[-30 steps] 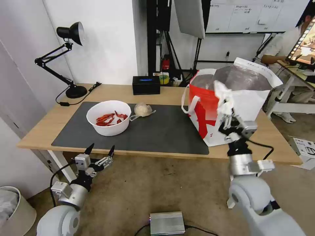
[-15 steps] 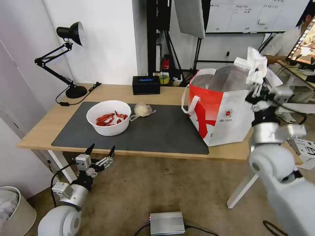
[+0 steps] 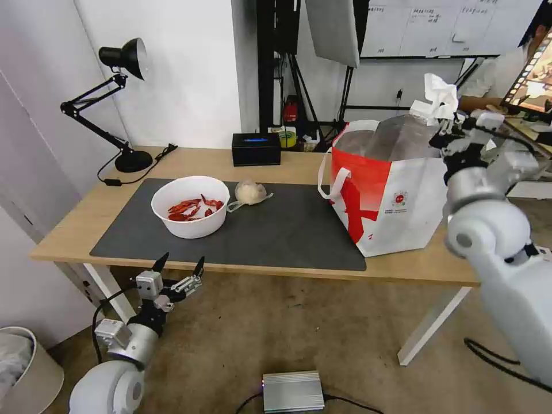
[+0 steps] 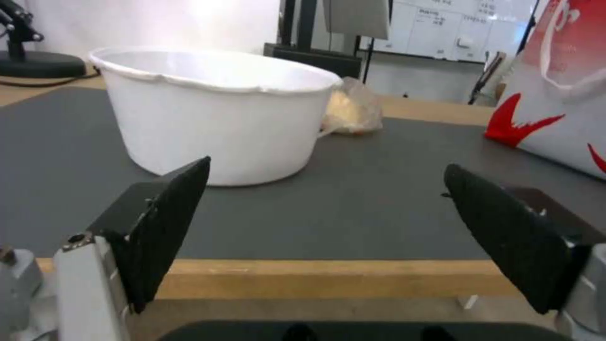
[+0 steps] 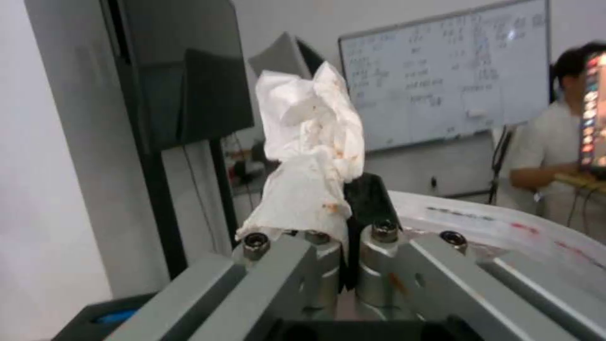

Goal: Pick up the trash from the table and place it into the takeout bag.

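My right gripper (image 3: 445, 127) is raised above the far right rim of the takeout bag (image 3: 397, 201), shut on a crumpled white tissue (image 3: 437, 98) (image 5: 312, 156) with orange stains. The bag stands open on the right of the table (image 3: 287, 164), its silver lining showing. A white bowl (image 3: 190, 206) (image 4: 215, 113) of red shells sits on the dark mat (image 3: 287, 230), with a small clear bag (image 3: 249, 192) (image 4: 353, 106) of whitish stuff beside it. My left gripper (image 3: 178, 267) (image 4: 328, 237) is held open just above the level of the table's front edge, in front of the bowl.
A black desk lamp (image 3: 115, 98) stands at the table's back left. A black box (image 3: 256, 148) sits at the back edge. A grey metal unit (image 3: 293, 391) lies on the floor. A white bin (image 3: 26, 368) stands at lower left.
My right arm has swung up and to the right with the tissue, from in front of the bag to above its far right rim. The left arm has stayed put.
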